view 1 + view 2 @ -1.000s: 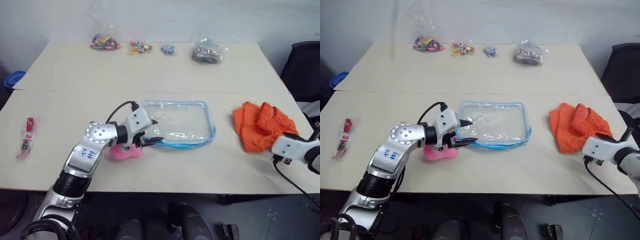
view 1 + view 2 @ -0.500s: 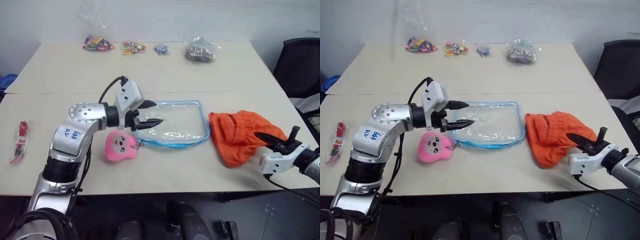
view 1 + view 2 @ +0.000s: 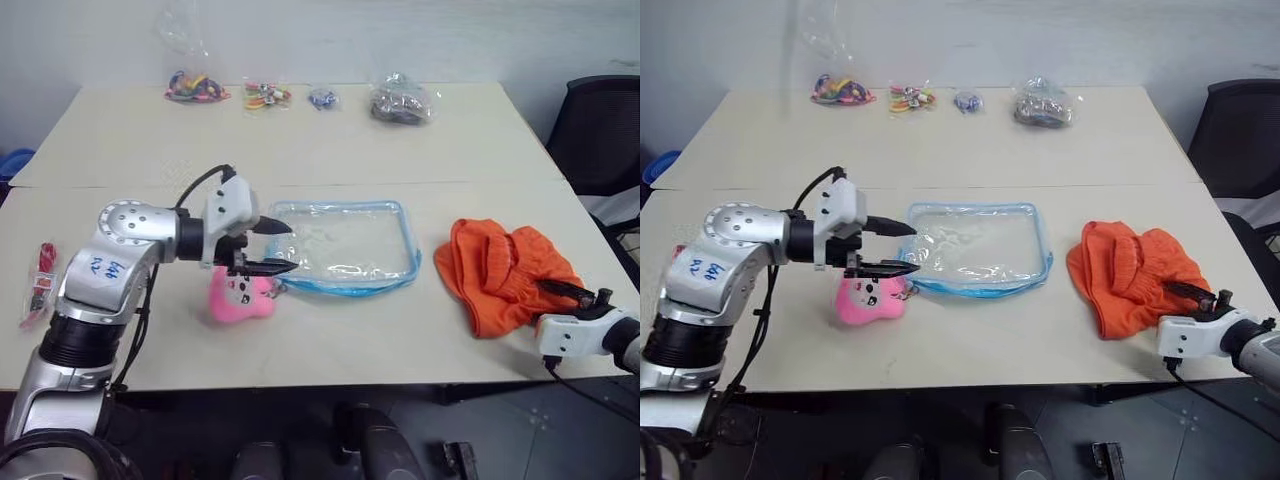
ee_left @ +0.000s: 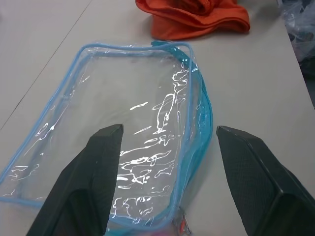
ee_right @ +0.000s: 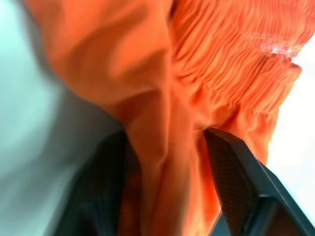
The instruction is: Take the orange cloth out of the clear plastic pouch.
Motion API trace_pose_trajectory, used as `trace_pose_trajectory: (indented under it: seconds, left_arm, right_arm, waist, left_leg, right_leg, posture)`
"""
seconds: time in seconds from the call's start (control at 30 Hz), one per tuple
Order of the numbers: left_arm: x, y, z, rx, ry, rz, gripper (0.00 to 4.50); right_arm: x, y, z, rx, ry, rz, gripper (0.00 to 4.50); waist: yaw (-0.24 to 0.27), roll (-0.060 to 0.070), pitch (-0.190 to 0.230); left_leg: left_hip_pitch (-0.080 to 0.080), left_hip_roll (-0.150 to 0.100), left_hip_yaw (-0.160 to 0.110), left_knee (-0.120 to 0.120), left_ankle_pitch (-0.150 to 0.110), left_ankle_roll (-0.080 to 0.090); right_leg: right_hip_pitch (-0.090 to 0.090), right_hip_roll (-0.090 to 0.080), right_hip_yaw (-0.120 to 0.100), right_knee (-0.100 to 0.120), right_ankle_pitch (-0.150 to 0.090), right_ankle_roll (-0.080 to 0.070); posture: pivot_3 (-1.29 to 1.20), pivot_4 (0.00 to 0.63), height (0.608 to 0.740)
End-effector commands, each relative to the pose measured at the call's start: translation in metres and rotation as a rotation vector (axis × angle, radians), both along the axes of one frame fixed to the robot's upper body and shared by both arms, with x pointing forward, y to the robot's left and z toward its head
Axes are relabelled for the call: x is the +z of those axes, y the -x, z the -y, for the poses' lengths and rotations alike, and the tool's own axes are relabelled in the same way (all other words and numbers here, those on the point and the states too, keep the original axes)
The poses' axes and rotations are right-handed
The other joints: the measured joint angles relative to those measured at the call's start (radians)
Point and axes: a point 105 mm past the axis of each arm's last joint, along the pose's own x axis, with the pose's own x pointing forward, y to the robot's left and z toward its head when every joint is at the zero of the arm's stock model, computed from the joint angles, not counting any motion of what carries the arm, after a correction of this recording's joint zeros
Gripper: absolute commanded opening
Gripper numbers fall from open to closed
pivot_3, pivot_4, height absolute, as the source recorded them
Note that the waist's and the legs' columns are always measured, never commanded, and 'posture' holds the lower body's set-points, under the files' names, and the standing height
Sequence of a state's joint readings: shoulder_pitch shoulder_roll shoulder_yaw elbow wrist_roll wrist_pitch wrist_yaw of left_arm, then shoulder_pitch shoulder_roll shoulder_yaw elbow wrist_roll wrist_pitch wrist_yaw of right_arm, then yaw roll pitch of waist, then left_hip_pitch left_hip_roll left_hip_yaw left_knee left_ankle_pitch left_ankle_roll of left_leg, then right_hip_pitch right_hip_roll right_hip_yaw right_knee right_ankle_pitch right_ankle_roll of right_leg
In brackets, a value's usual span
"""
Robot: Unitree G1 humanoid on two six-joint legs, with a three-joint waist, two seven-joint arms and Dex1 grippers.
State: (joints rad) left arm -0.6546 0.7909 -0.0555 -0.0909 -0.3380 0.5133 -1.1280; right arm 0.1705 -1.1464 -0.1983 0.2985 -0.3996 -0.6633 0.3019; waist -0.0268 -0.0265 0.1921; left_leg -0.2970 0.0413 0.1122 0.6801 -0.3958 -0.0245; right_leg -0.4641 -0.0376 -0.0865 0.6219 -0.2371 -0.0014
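One clear plastic pouch [image 3: 348,247] flat and empty, orange cloth [image 3: 510,273] outside beside it, both claws [image 3: 270,247] [image 5: 162,147] spread, holding nothing.

Cloth [image 3: 1132,277] crumpled on table [image 3: 970,340], right of empty pouch [image 3: 977,248], apart. R gripper [image 3: 1196,297] at cloth's near edge. L gripper [image 3: 902,247] spread, over pouch's left end; pink toy [image 3: 868,300] below.
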Motion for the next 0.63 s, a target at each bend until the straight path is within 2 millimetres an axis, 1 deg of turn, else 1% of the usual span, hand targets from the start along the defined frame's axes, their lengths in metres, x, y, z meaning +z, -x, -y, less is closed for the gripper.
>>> trace_pose_trajectory:
  seconds: [0.03,0.07,0.1,0.17,0.2,0.23,0.3,0.33,0.37,0.47,0.53,0.63]
  left_arm:
    - [0.008,-0.003,-0.027,0.026,0.002,0.029,3.21]
    - [0.008,-0.004,-0.032,0.030,-0.001,0.027,3.21]
    - [0.008,-0.007,-0.040,0.041,-0.008,0.026,3.21]
    - [0.005,-0.011,-0.057,0.060,-0.042,0.026,3.21]
    - [0.003,-0.012,-0.062,0.060,-0.055,0.025,3.21]
    - [0.002,-0.012,-0.065,0.051,-0.066,0.024,3.21]
    - [0.002,-0.014,-0.073,0.040,-0.085,0.037,3.21]
    - [0.002,-0.015,-0.076,0.031,-0.091,0.043,3.21]
    - [0.004,-0.016,-0.078,0.022,-0.091,0.050,3.21]
    - [0.015,-0.017,-0.078,-0.008,-0.062,0.056,3.21]
    - [0.020,-0.018,-0.076,-0.028,-0.053,0.059,3.21]
    - [0.024,-0.016,-0.073,-0.061,-0.068,0.041,3.21]
  right_arm:
    - [0.039,0.012,0.010,-0.077,-0.209,0.031,3.96]
    - [0.044,0.016,0.011,-0.095,-0.273,0.018,4.32]
    - [0.048,0.025,0.015,-0.131,-0.357,-0.028,4.46]
    - [0.051,0.053,0.027,-0.241,-0.579,-0.201,4.46]
    - [0.053,0.064,0.031,-0.282,-0.667,-0.265,4.46]
    - [0.055,0.071,0.033,-0.307,-0.717,-0.301,4.46]
    - [0.063,0.093,0.054,-0.445,-0.912,-0.400,4.46]
    - [0.067,0.103,0.061,-0.489,-1.002,-0.440,4.46]
    - [0.072,0.111,0.066,-0.501,-1.048,-0.459,4.46]
    - [0.082,0.124,0.085,-0.579,-1.112,-0.432,4.46]
    - [0.085,0.126,0.089,-0.589,-1.126,-0.422,4.46]
    - [0.086,0.123,0.089,-0.567,-1.155,-0.393,4.46]
  waist:
    - [0.001,0.000,0.000]
    - [0.002,0.000,0.000]
    - [0.001,0.000,0.000]
    - [0.004,0.000,0.000]
    - [0.006,0.000,0.000]
    - [0.007,0.000,0.000]
    - [0.010,0.000,0.000]
    - [0.012,0.000,0.000]
    - [0.015,-0.001,0.000]
    - [0.019,-0.001,0.000]
    - [0.022,-0.001,0.000]
    - [0.023,-0.001,0.000]
  left_leg:
    - [0.000,0.000,0.000,0.000,0.000,0.000]
    - [0.000,0.000,0.000,0.000,0.000,0.000]
    - [0.000,0.000,0.000,0.000,0.000,0.001]
    - [0.000,0.000,0.000,0.000,-0.001,0.001]
    - [0.000,0.000,-0.001,0.000,-0.001,0.002]
    - [0.000,0.001,-0.001,-0.001,-0.001,0.002]
    - [0.000,0.002,0.000,0.000,-0.003,0.004]
    - [0.000,0.002,0.001,0.001,-0.003,0.005]
    - [0.000,0.001,0.002,0.001,-0.004,0.006]
    - [0.000,0.002,0.002,0.001,-0.005,0.008]
    - [0.000,0.002,0.003,0.001,-0.008,0.013]
    - [0.000,0.002,0.005,0.001,-0.006,0.009]
  right_leg:
    - [0.000,0.000,0.000,0.000,0.000,0.000]
    - [0.000,0.000,0.000,0.000,0.000,0.000]
    - [0.000,0.000,0.000,0.000,0.000,0.001]
    - [0.000,0.000,0.000,-0.001,0.000,0.001]
    - [0.000,0.001,0.000,-0.001,0.000,0.001]
    - [0.001,0.001,0.000,-0.001,0.000,0.001]
    - [0.001,0.002,-0.001,-0.002,0.000,0.001]
    - [0.001,0.001,0.000,-0.002,0.000,0.001]
    - [0.001,0.001,0.000,-0.003,0.000,0.001]
    - [0.001,0.002,0.000,-0.004,0.000,0.001]
    - [0.001,0.002,0.000,-0.004,0.000,0.001]
    - [0.000,0.002,0.002,-0.003,0.000,0.001]
  posture:
    - [0.00,0.150,0.740]
    - [0.00,0.150,0.740]
    - [0.00,0.150,0.740]
    - [0.00,0.150,0.740]
    - [0.00,0.150,0.740]
    - [0.00,0.150,0.740]
    - [0.00,0.150,0.740]
    - [0.00,0.150,0.740]
    - [0.00,0.150,0.740]
    - [0.00,0.150,0.740]
    - [0.00,0.150,0.740]
    - [0.00,0.150,0.740]
